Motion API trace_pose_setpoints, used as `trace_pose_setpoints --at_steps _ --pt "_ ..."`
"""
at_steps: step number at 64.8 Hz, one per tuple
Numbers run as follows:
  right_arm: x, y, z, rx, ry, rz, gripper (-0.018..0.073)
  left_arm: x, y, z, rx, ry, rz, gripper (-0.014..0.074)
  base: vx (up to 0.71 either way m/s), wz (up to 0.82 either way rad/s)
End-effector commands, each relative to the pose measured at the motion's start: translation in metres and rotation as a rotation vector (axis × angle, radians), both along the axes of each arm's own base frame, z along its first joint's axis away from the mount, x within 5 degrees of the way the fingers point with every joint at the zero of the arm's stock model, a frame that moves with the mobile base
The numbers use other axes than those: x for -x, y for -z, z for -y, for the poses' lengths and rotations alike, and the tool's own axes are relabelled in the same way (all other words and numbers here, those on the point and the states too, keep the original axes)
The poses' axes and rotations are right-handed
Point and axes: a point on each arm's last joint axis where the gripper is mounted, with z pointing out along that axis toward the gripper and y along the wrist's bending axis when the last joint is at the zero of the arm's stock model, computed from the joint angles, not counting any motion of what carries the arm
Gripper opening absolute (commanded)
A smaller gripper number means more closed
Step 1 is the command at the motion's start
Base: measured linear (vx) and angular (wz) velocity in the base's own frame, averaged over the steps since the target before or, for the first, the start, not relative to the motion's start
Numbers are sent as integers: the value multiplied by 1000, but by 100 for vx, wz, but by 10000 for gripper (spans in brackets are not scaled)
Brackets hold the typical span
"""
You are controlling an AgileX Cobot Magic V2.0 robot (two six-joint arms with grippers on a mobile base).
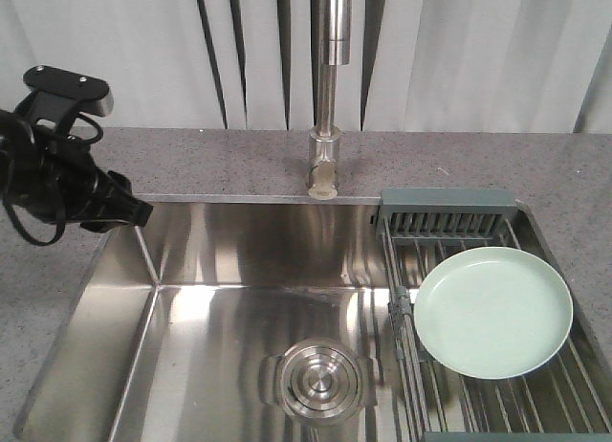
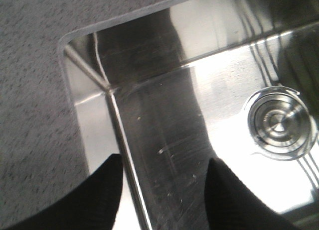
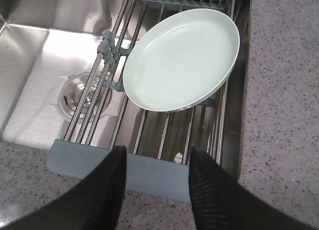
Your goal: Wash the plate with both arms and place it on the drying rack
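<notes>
front view overlooks sink (image 1: 239, 270), wrist views look down

steel sink (image 1: 210, 270) — round drain (image 1: 318, 378), faucet (image 1: 330, 88), speckled countertop (image 1: 210, 160)

Pale curtain (image 1: 478, 50) hangs behind a grey speckled counter (image 1: 210, 160) and steel sink (image 1: 249, 270).

We find no readable text, labels, brands, nos. or signs in any view. The plate (image 1: 492, 312) is plain, no print or mark on it. The drying rack (image 3: 144, 172) frame carries no lettering, and the arm at left (image 1: 57, 174) shows no legible marking either. Sink steel and desk surface bear only speckle and glare.
</notes>
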Motion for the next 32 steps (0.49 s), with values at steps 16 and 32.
trace_pose_setpoints --at_steps 16,32 --pt "-4 -10 0 -5 3 65 291 -36 -14 36 189 269 170 129 0 0" --pt "-4 -10 0 -5 3 65 291 -59 9 57 295 434 240 -9 0 0"
